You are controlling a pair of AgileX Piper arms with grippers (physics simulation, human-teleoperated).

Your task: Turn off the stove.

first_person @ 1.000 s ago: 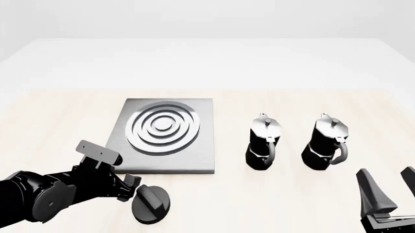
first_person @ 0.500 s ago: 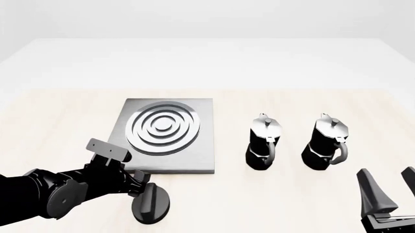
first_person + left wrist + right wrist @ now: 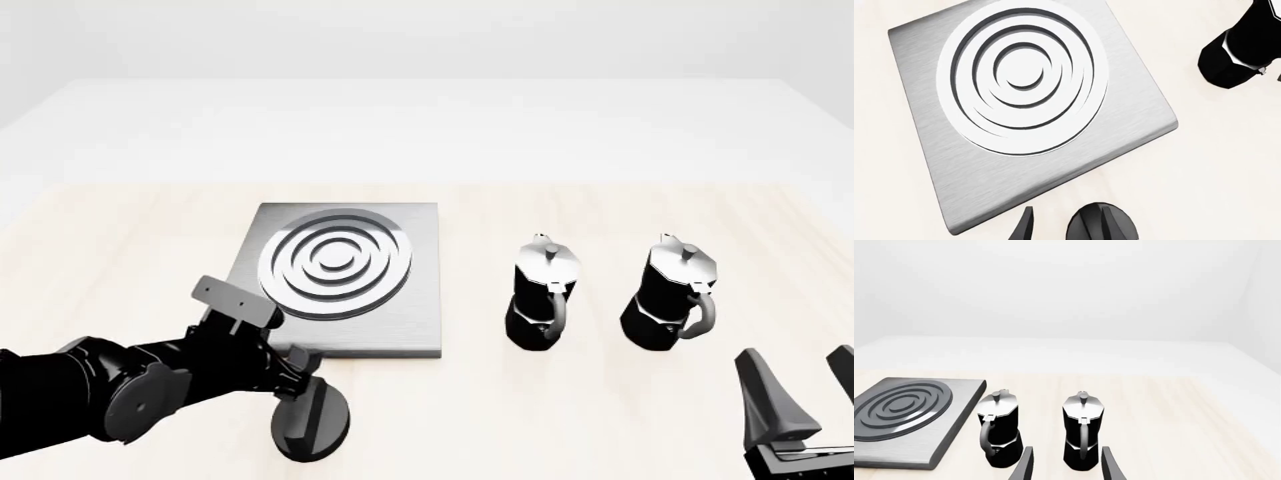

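Note:
The stove (image 3: 340,315) is a flat brushed-grey slab with silver burner rings, left of centre on the table. Its round black ridged knob (image 3: 320,425) lies on the table just in front of the slab's near edge. My left gripper (image 3: 299,376) is open, right at the knob's upper left edge. In the left wrist view the slab (image 3: 941,165) fills the frame, and the knob (image 3: 1087,227) lies between my open gripper (image 3: 1067,231)'s fingers, one finger overlapping it. Whether they touch I cannot tell. My right gripper (image 3: 802,392) is open and empty at the near right.
Two black-and-silver moka pots (image 3: 543,295) (image 3: 670,295) stand upright side by side, right of the stove. They also show in the right wrist view (image 3: 999,427) (image 3: 1083,432), ahead of the right gripper (image 3: 1064,467). One pot (image 3: 1244,50) shows in the left wrist view.
My left arm has moved right and forward, bringing its gripper from left of the knob to the knob's top edge. The knob has turned clockwise; the pots and right arm have not moved.

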